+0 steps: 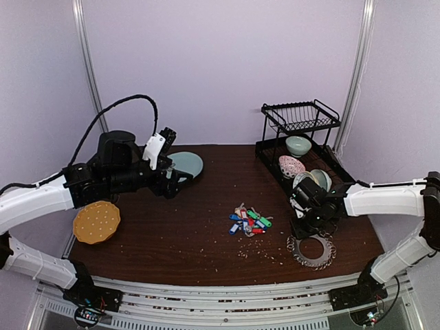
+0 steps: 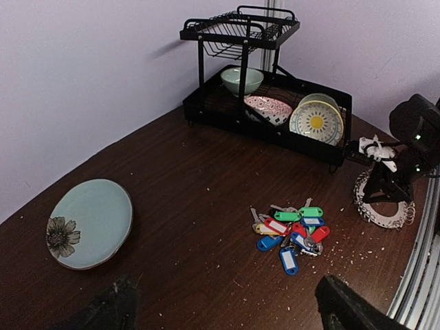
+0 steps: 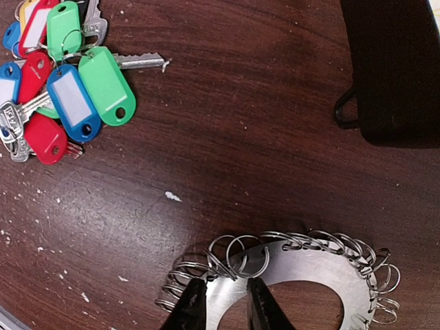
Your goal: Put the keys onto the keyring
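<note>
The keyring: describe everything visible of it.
The keyring is a flat, silvery metal band with a round hole, fringed all round with small wire split rings. It lies flat on the dark wooden table, right of the tagged keys, apart from them. The right gripper has its fingers straddling the band.

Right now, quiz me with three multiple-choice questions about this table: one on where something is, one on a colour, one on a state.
1. Where are the keys? A in a drawer; B on the bare table; C on a hook.
2. What colour is the flowered plate? A red; B black; C pale blue-green.
3. How is the left gripper? A open and empty; B shut on a key; C shut on a cloth.
Answers: 1 B, they lie piled on the dark wood; 2 C, the left wrist view shows it plainly; 3 A, its fingers stand wide apart with nothing between.
</note>
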